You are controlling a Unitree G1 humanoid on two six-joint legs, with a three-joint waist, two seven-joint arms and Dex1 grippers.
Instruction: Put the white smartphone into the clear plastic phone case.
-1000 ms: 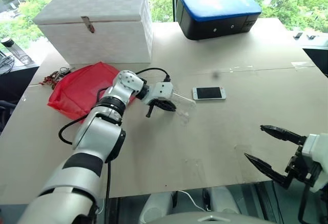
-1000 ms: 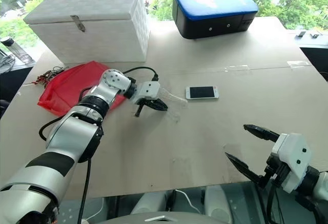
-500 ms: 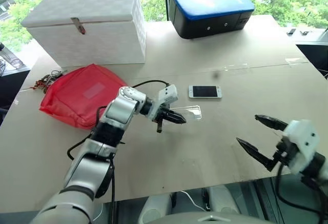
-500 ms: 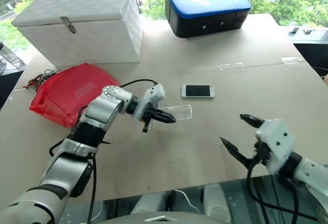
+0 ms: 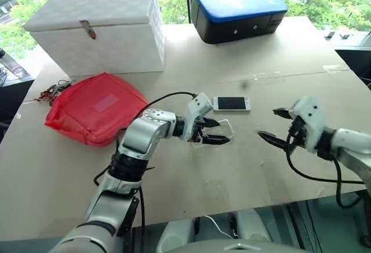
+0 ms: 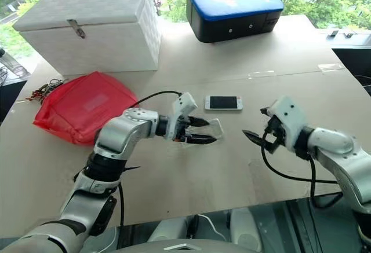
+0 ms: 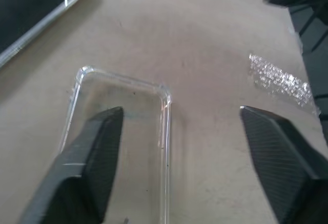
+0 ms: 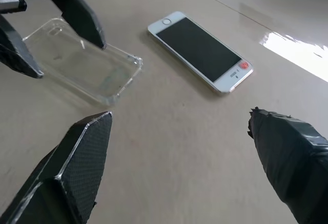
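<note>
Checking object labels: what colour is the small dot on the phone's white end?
Red, on the phone bezel; clearest in the right wrist view.

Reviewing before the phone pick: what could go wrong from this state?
1. The left gripper is open, its fingers still straddling the clear plastic phone case flat on the table; retreating could nudge it.
2. The white smartphone lies flat, so the open right gripper has little edge to grab.
3. The two grippers are close; they may clash.
</note>
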